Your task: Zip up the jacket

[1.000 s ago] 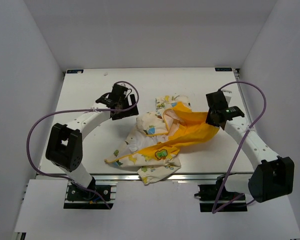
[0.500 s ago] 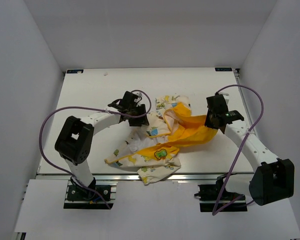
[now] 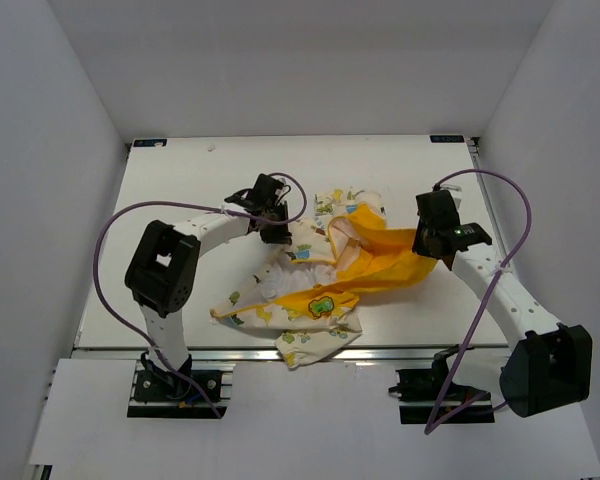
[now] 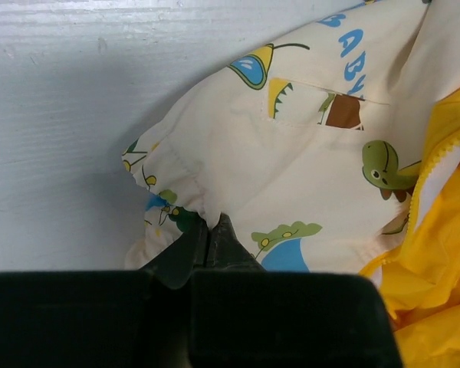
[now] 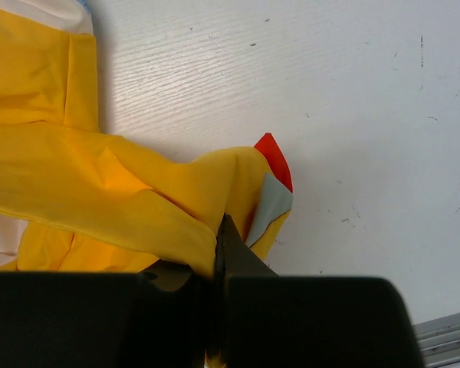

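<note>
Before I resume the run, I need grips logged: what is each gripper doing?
Left gripper: closed, pinching the jacket at a cream gathered edge.
Right gripper: closed on the jacket's yellow fabric.

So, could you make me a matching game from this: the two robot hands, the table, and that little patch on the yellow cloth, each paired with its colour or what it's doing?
Things:
1. left hand
2. right hand
3. table
4. little patch

Descriptions:
A. white
B. shut on the yellow part of the jacket
C. green
D. shut on the jacket's cream printed edge

Pairs: 1-D, 2-B, 3-A, 4-C
</note>
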`<state>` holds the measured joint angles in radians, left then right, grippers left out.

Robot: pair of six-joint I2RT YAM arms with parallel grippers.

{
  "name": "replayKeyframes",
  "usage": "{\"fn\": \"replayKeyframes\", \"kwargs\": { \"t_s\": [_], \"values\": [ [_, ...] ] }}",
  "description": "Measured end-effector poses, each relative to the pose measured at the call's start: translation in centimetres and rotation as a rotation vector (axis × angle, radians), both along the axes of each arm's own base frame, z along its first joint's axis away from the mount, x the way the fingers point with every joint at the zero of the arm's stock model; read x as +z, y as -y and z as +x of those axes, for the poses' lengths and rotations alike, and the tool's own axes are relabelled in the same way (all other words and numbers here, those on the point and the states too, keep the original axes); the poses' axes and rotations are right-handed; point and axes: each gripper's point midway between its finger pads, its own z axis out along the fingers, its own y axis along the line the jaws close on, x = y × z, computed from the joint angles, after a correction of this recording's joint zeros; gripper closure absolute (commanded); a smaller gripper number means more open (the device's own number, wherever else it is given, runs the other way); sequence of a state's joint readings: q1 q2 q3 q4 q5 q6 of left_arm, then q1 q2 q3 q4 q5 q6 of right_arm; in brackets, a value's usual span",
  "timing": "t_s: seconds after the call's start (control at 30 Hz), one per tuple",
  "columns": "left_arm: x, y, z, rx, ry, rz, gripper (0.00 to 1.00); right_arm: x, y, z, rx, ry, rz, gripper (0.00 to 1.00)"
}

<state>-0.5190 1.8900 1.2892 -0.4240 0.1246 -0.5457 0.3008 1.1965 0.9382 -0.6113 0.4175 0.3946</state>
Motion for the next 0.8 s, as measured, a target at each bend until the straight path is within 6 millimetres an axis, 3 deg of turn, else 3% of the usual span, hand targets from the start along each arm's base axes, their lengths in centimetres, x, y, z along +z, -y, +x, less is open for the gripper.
{"fn": "replayKeyframes", "kwargs": {
  "t_s": [0.13, 0.27, 0.4, 0.53, 0.67, 0.8],
  "values": [
    [0.8, -0.8, 0.6, 0.032, 0.024, 0.040, 1.00, 0.9, 0.2, 0.6, 0.022, 0.007, -0.025, 1.00],
    [4.6, -2.3, 1.8, 0.096, 0.116, 0.086, 1.00, 5.9, 0.5, 3.7, 0.024, 0.118, -0.070, 1.00],
    [12.2, -5.3, 1.9, 0.197, 0.292, 0.095, 1.00, 15.0, 0.5, 6.8, 0.035, 0.343, -0.089, 1.00],
    [22.2, -8.9, -0.3, 0.315, 0.511, 0.035, 1.00, 24.3, 0.0, 7.5, 0.097, 0.564, -0.078, 1.00],
    [30.7, -12.1, -4.2, 0.395, 0.709, -0.082, 1.00, 33.5, -0.2, 4.7, 0.167, 0.786, -0.043, 1.00],
    [37.6, -14.9, -9.5, 0.423, 0.877, -0.231, 1.00, 43.3, 0.0, -0.5, 0.234, 1.033, -0.011, 1.00]
  ]
}}
